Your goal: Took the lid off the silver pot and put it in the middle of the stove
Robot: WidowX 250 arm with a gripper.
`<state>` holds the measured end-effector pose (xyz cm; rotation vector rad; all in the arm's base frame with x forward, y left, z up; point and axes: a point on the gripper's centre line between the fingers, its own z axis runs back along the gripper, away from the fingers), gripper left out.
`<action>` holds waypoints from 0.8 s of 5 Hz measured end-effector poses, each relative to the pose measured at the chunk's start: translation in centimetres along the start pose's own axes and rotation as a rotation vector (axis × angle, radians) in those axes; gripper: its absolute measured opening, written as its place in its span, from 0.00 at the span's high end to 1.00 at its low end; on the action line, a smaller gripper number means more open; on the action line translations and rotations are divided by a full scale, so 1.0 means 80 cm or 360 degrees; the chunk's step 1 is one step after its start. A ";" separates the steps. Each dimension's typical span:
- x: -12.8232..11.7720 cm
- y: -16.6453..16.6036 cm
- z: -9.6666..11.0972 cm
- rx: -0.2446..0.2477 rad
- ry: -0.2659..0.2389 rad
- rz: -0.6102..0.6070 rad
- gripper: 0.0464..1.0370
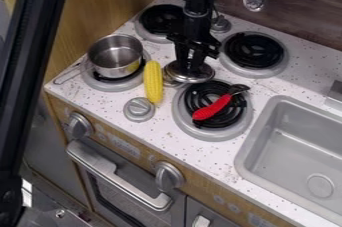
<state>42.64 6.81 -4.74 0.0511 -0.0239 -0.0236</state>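
One silver lid (pixel 190 77) lies directly under our gripper (pixel 190 67), among the burners, so we judge it as good as placed. Whether the gripper is spread or pinching the lid, we cannot tell. We should let the lid settle flat, ease off without dragging, then lift straight up; a sideways pull could tip it or slide it. The corn (pixel 153 82) lies just beside it, on the pot's side of the gripper, and a slip that way might roll it. The lidless pot (pixel 115 55) sits beyond the corn. Nearer the camera than the gripper, a red-handled utensil (pixel 214 107) crosses a burner (pixel 194 131).
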 end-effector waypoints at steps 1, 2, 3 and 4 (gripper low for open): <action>-0.020 -0.006 0.004 0.0000 0.0012 -0.0016 0.14; -0.034 -0.012 0.025 -0.0014 -0.0042 -0.0019 0.04; -0.053 -0.019 0.053 -0.0053 -0.0105 -0.0027 0.04; -0.079 -0.024 0.058 -0.0062 -0.0074 -0.0035 0.04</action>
